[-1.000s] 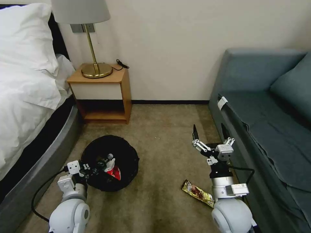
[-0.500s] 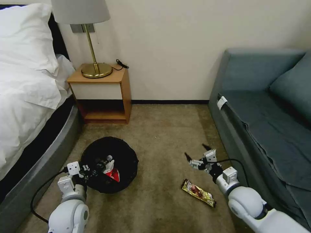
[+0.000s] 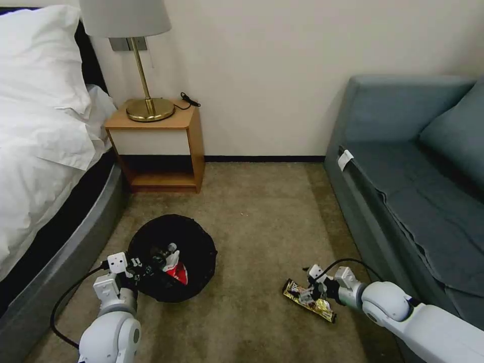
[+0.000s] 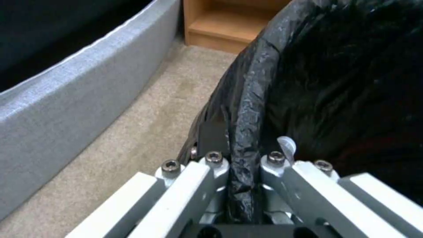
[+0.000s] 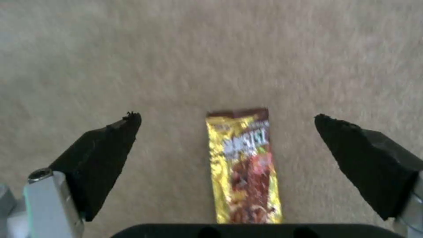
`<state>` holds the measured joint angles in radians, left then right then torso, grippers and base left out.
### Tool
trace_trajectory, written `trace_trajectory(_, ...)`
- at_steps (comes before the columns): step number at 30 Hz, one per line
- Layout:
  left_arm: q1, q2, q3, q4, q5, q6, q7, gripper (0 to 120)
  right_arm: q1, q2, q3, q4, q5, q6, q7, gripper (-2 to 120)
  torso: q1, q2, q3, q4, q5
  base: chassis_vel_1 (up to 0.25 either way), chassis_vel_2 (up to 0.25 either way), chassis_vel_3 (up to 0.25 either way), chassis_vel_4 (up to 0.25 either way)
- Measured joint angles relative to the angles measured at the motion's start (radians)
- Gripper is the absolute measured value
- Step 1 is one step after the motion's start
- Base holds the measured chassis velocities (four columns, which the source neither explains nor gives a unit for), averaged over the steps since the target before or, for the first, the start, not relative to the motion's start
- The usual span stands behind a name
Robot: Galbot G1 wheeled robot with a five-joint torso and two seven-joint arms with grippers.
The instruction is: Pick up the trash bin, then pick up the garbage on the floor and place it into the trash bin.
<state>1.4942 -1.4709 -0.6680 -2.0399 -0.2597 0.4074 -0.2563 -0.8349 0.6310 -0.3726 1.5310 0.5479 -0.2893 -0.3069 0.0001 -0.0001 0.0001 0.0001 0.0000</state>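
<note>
The trash bin (image 3: 194,242), round and lined with a black bag, sits on the carpet at the left. Inside it lie a red-and-white packet (image 3: 177,273) and a small clear bottle (image 3: 169,250). My left gripper (image 3: 145,267) is shut on the bin's near rim. The left wrist view shows my left gripper (image 4: 244,158) pinching the bag-covered rim of the bin (image 4: 335,82). A long gold-and-brown snack wrapper (image 3: 321,306) lies on the floor at the right. My right gripper (image 3: 307,292) is low over it and open. In the right wrist view my right gripper (image 5: 227,116) has the wrapper (image 5: 244,165) between its black pads (image 5: 105,155), not touching it.
A bed (image 3: 45,151) with a grey base (image 4: 66,92) runs along the left. A wooden nightstand (image 3: 161,146) with a brass lamp (image 3: 149,108) stands against the far wall. A blue-grey sofa (image 3: 413,176) borders the right, close to my right arm. Open carpet lies between bin and wrapper.
My right arm has swung down from above the floor and toward me, and now hangs low over the wrapper, fingers still open. My left gripper keeps its hold on the bin.
</note>
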Motion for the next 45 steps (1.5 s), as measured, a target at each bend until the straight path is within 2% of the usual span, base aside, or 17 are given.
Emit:
trace_trajectory(1,0.0,0.0,0.0,0.0,0.0,0.0,0.0,3,0.0,0.0,0.0,0.0,0.0,0.0,0.0,100,0.0,0.0,0.0,0.0,0.0,0.0,0.0,0.0,0.0)
trace_trajectory(5,0.002,-0.004,-0.004,0.004,0.005,-0.004,0.0,3,0.122,0.012,-0.144,-0.081,-0.002,0.0,-0.039,100,0.0,0.0,0.0,0.0001,-0.0002,0.0,0.0,0.0,0.0)
trace_trajectory(9,0.0,-0.005,-0.007,0.01,0.009,-0.005,0.0,3,0.161,0.041,-0.204,-0.126,-0.003,0.025,-0.045,100,0.0,0.0,0.0,0.0,-0.0001,0.0,0.0,0.0,0.0)
trace_trajectory(20,-0.003,-0.006,-0.011,0.013,0.009,-0.005,-0.001,3,0.171,0.134,-0.267,-0.224,-0.001,0.084,0.005,100,0.0,0.0,0.0,0.0,0.0001,0.0,0.0,0.0,0.0)
trace_trajectory(36,-0.007,-0.007,-0.006,0.015,0.007,-0.009,-0.001,3,0.198,0.178,-0.292,-0.36,-0.022,0.136,0.01,100,0.0,0.0,0.0,-0.0001,-0.0002,0.0,0.0,0.0,0.0)
trace_trajectory(45,-0.006,-0.001,-0.011,0.015,0.004,-0.008,0.0,3,0.221,0.235,-0.293,-0.529,-0.056,0.204,0.004,100,0.0,0.0,0.0,-0.0001,0.0,0.0,0.0,0.0,0.0)
